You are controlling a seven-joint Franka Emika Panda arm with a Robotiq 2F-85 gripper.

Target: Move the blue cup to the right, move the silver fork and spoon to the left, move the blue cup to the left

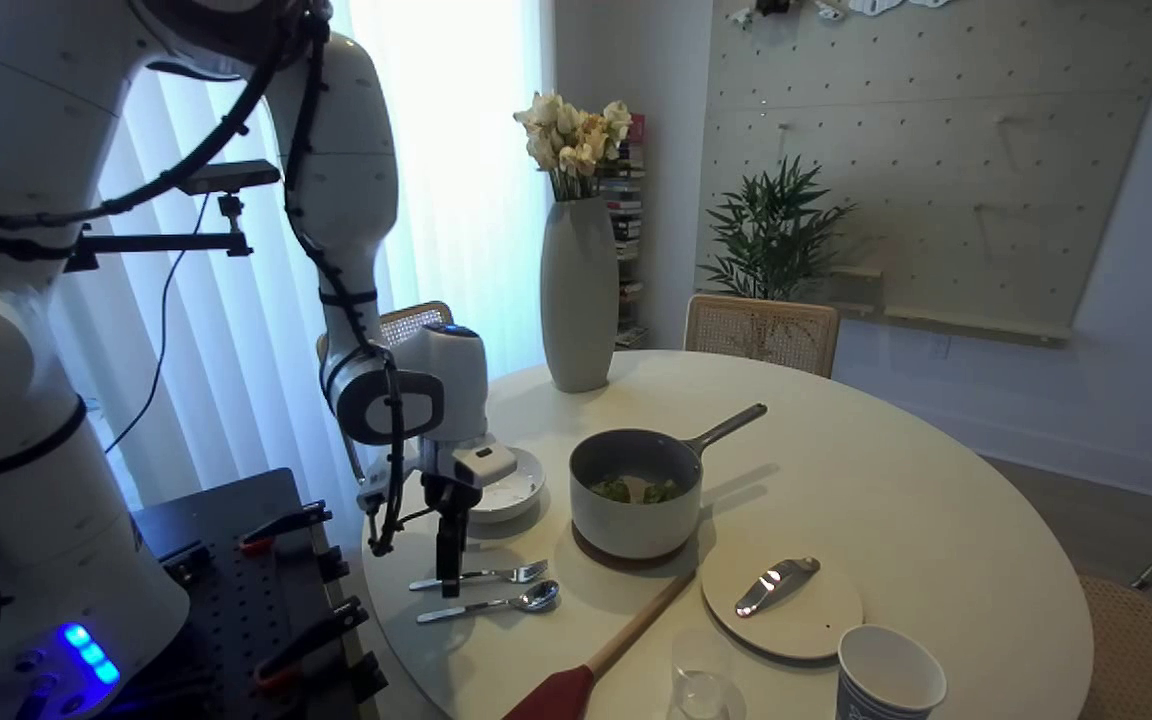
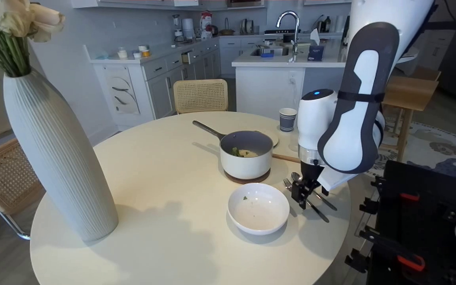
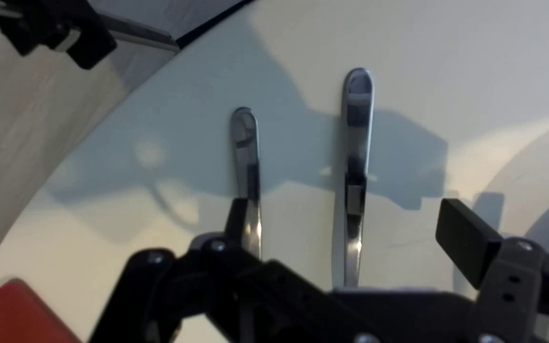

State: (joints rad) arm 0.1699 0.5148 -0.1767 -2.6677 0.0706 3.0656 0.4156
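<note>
Straddling the handle of the silver fork [image 3: 356, 176], the gripper [image 3: 348, 219] points down at the table [image 1: 926, 520], its fingers [image 3: 467, 243] spread wide with nothing in their hold. In the wrist view the fork's handle runs toward twelve o'clock between them, a gap on either side; the handle of the silver spoon [image 3: 249, 174] runs much the same way, partly hidden by the finger on the nine o'clock side. Whether that finger touches the spoon, I cannot tell.

With the pot [image 1: 636, 525] as the middle of the dial in an exterior view, fork and spoon lie side by side toward eight o'clock, apart from each other, their heads toward three. The blue cup [image 1: 891, 668] stands upright toward four, past the round plate [image 1: 806, 628], on which a shiny silver utensil [image 1: 776, 587] rests. The white bowl [image 1: 521, 498] sits at nine, partly behind the gripper, and the tall vase [image 1: 579, 300] of pale flowers [image 1: 576, 137] between eleven and twelve. A clear glass [image 1: 701, 693] is between five and six; the head of a red utensil [image 1: 558, 690] lies between six and seven, its wooden handle slanting up between one and two. The pot holds greens [image 1: 660, 491], and its own handle points to two.
</note>
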